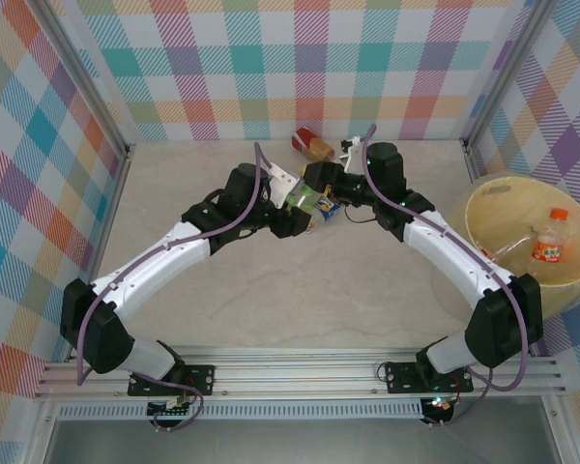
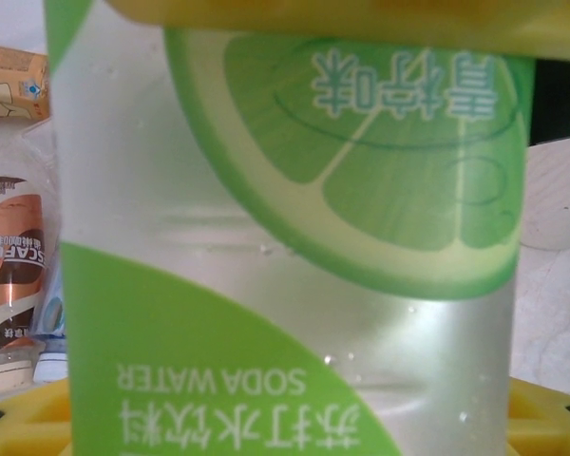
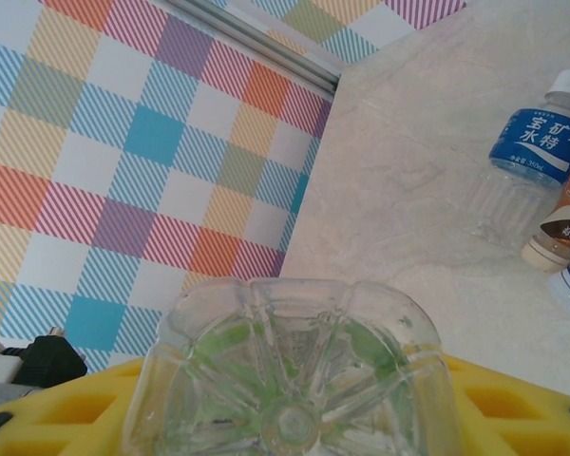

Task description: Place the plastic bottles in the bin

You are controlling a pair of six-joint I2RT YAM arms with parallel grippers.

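**Bottle between both grippers, mid-table toward far edge**

L gripper (image 1: 298,211) has the lime soda water bottle (image 2: 294,266). Its yellow pads (image 2: 361,9) sit left and right of the green label with the body clamped between them, jaws apart by the bottle's width. Label reads upside down in L wrist cam.

R gripper (image 1: 331,191) meets it nose-to-nose from the other side. R wrist cam has the bottle's clear ribbed base right between the yellow pads (image 3: 513,399). Can't tell if R jaws are closed on it or just around it.

Bin (image 1: 493,208) sits at the table's (image 1: 193,193) right edge, beside R arm's elbow and well apart from the held bottle. Orange-cap bottle (image 1: 551,242) w/ orange label is inside, near the bin's middle.

Loose bottles on the table:
- Red-and-brown bottle (image 1: 314,145) near the far edge, just behind the grippers.
- Blue-label water bottle (image 3: 532,142) lying on its side.
- Coffee bottle (image 2: 9,256) w/ brown label, beside the held one.
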